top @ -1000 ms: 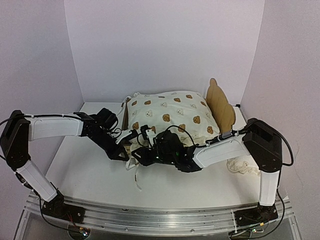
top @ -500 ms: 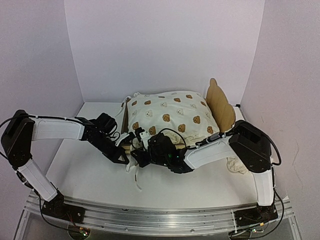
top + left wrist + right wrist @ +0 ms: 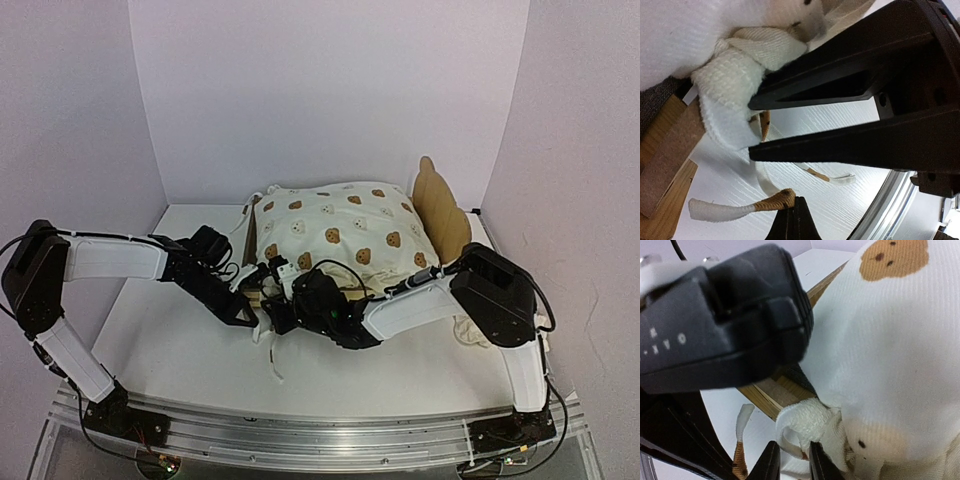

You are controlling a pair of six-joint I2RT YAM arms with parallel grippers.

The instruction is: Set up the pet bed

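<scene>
Your right fingers (image 3: pixel 772 462) are partly open at the knotted tie (image 3: pixel 801 426), with a gap between their tips. That knot hangs from the corner of the cream bear-print cushion (image 3: pixel 340 225), which bulges just above and beyond those fingers.

Your left fingers (image 3: pixel 792 226) are clenched together. They sit just beside the right pair, so near that the right pair fills most of the left wrist view. The brown end of a loose tie (image 3: pixel 722 210) meets the left fingertips, but you cannot tell whether it is pinched. The rest of that tie runs up from them to the knot.

The pet bed (image 3: pixel 441 208) stands directly beyond both pairs of fingers and carries the cushion. Its plywood front corner is just behind the knot. Its eared headboard is at the far end, well apart from the fingers.
</scene>
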